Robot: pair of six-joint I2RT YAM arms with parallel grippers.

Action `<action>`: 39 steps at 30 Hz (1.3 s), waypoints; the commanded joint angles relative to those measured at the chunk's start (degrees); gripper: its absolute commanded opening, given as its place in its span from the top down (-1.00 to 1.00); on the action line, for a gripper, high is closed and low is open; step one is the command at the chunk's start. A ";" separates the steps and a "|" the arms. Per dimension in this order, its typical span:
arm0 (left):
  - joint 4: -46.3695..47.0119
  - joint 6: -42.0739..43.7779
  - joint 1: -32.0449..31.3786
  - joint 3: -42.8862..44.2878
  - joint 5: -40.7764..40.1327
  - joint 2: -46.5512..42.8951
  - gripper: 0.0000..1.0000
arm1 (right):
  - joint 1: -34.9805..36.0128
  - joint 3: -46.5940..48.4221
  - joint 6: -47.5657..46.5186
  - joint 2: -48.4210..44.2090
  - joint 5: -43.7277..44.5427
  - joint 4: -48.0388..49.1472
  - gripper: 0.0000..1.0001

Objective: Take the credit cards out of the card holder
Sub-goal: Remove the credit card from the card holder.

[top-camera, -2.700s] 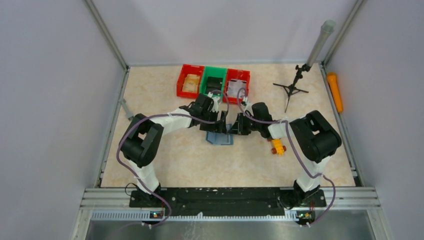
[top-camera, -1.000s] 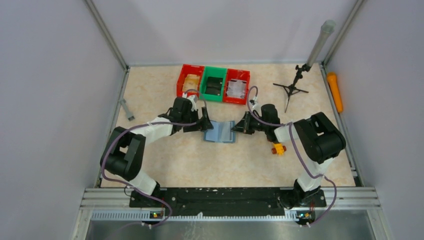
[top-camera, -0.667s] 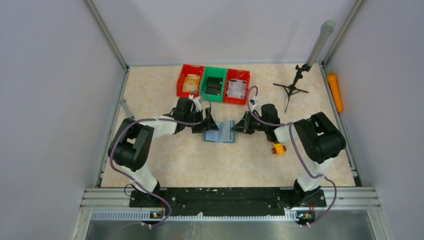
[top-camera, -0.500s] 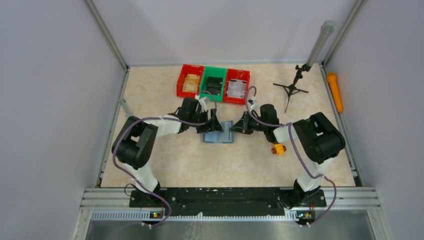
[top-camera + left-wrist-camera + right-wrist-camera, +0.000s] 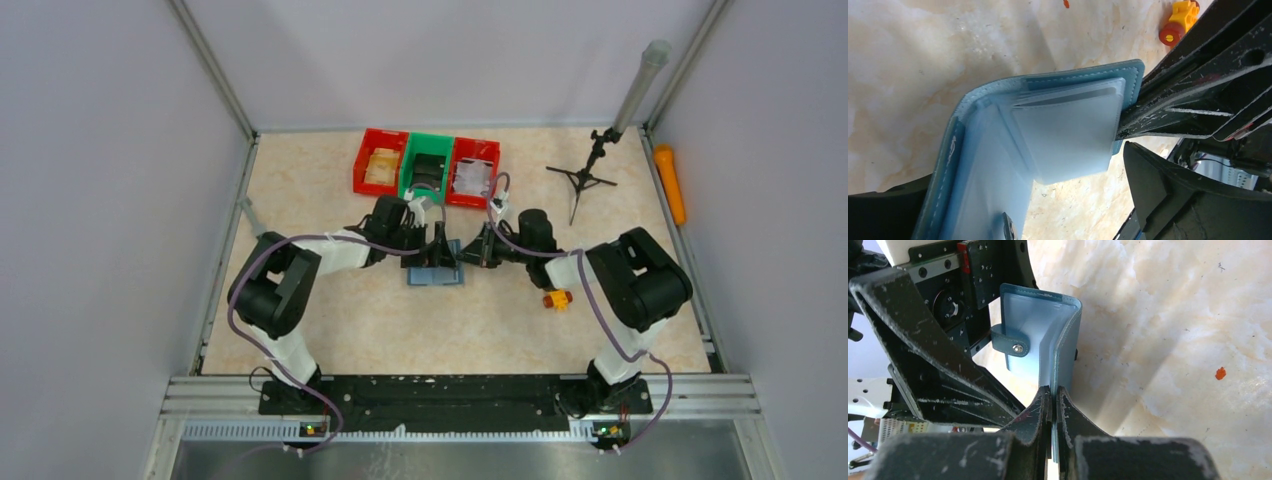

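**Card holder half open, cards inside**

On the desk, the card holder keeps the credit cards tucked in its slots. The right hand pinches its edge. The left hand gapes wide over its other half.

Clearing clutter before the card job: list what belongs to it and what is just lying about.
Job: card holder, open left gripper at it, right gripper shut on its edge; credit cards not discernible.
Lying about: red bins, green bin, yellow toy block, tripod, orange cylinder.
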 commanded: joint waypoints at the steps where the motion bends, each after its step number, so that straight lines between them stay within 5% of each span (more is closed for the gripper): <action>1: -2.59 4.65 -2.15 1.51 -4.26 -2.06 -0.98 | 1.07 0.03 -0.60 -2.87 -0.62 3.70 1.00; 9: -11.44 7.19 -5.08 5.18 -17.68 -1.20 -0.71 | 0.99 -0.08 -1.25 -3.79 0.93 2.26 1.00; 14: -11.81 7.60 -4.89 4.46 -19.49 -3.26 -0.81 | 0.90 0.12 -2.05 -4.09 2.29 0.14 1.00; 39: -6.53 4.48 -0.33 1.61 -6.53 -2.78 -0.97 | 0.48 0.03 -1.88 -4.05 2.04 0.04 1.00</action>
